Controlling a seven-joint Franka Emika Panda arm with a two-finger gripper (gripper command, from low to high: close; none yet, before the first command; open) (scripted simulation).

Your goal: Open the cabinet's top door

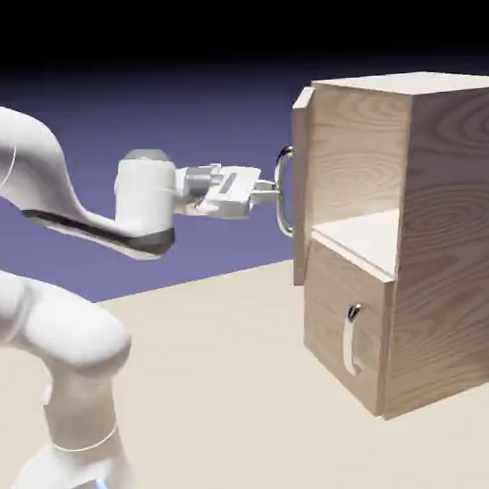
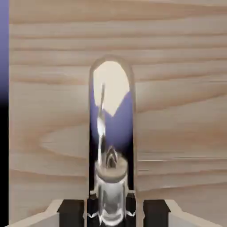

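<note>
The cabinet (image 1: 449,240) stands at the exterior view's right, light wood with two stacked doors. Its top door (image 1: 303,176) is swung outward, nearly edge-on to the camera, and the inner shelf (image 1: 373,238) shows behind it. My gripper (image 1: 269,191) reaches level from the left and is shut on the top door's curved silver handle (image 1: 284,192). In the hand view that handle (image 2: 111,133) runs up the middle as a mirrored bar between my dark fingertips (image 2: 91,208), with my gripper (image 2: 111,209) closed around it and the door's wood (image 2: 177,88) filling the frame.
The lower door (image 1: 342,324) is closed, its smaller silver handle (image 1: 351,339) facing left. The cabinet rests on a beige table (image 1: 215,390). The arm's white links and base fill the exterior view's left side.
</note>
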